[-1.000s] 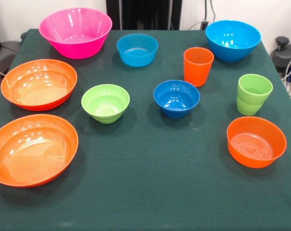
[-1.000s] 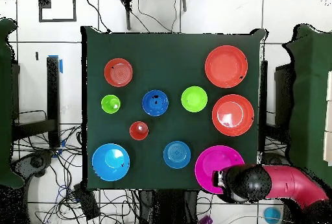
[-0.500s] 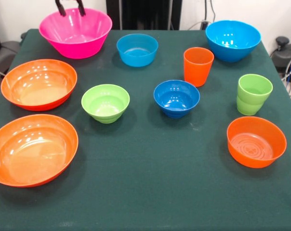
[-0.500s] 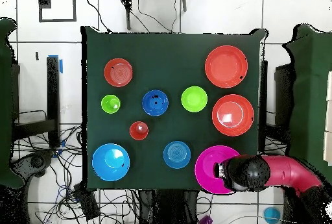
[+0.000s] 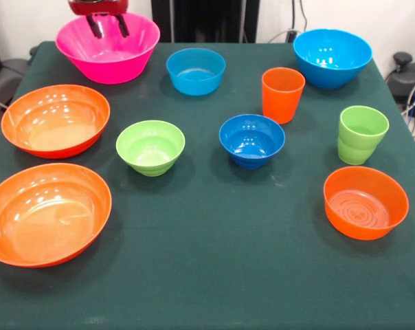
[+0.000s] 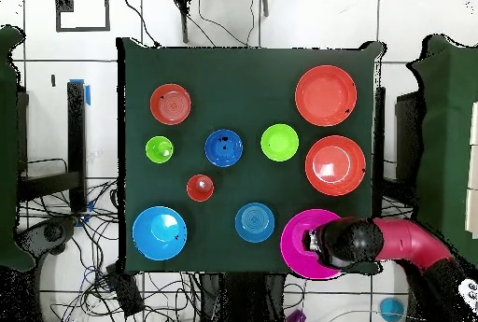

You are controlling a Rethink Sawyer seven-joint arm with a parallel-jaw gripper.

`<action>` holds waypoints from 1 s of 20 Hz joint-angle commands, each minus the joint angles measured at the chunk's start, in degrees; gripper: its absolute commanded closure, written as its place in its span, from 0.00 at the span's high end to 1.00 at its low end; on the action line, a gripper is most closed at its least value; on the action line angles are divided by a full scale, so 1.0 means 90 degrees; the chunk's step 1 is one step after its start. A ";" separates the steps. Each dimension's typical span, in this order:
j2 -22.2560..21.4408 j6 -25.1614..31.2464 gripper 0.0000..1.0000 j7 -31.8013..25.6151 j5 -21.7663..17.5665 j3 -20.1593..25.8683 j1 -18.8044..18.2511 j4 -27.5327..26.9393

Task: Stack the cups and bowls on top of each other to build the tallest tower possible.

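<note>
Black prongs of the tool (image 5: 108,26) hang spread apart inside the mouth of the big pink bowl (image 5: 128,58), gripping nothing; whether either prong touches the wall I cannot tell. This reads as the opening reach of the stacking job: nothing on the bench (image 5: 214,275) is stacked yet, and every piece sits by itself. The next move seems to call for setting one prong inside and one outside the pink rim, pinching it, then lifting the bowl clear to carry it to a base piece.

From above, the red arm (image 6: 415,248) comes in from the side of the bench's near corner, its dark wrist bent over the pink bowl's rim.

Outward from there: a sky blue bowl (image 5: 196,71) sits near the pink one, and a second, larger sky blue bowl (image 5: 332,57) at the far corner. Two wide orange bowls (image 5: 55,120) (image 5: 46,213) lie along one side, one of them right next to the pink bowl. Mid-bench stand the lime green bowl (image 5: 150,146), the dark blue bowl (image 5: 251,140), the orange cup (image 5: 282,94) and the green cup (image 5: 362,134), with a smaller orange bowl (image 5: 365,202) nearest the camera.
</note>
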 commanded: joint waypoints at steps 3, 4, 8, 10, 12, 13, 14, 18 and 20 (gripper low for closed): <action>-0.0325 0.0510 1.00 -0.1408 -0.0122 0.0195 0.0348 0.0025; -0.0536 0.0550 1.00 -0.1418 0.0037 0.0303 0.0331 0.0225; -0.0798 0.0326 1.00 -0.1048 0.0315 0.0486 0.0464 0.0663; -0.0695 0.0088 1.00 -0.0877 0.0270 0.0475 0.0523 0.0739; -0.0631 -0.0060 1.00 -0.0824 0.0230 0.0473 0.0554 0.0782; -0.0635 -0.0095 1.00 -0.0839 0.0255 0.0501 0.0531 0.0810; -0.0639 -0.0130 1.00 -0.0854 0.0280 0.0530 0.0508 0.0838; -0.0692 -0.0136 1.00 -0.0820 0.0521 0.0659 0.0461 0.0964; -0.0648 -0.0268 1.00 -0.0637 0.0487 0.0618 0.0539 0.1001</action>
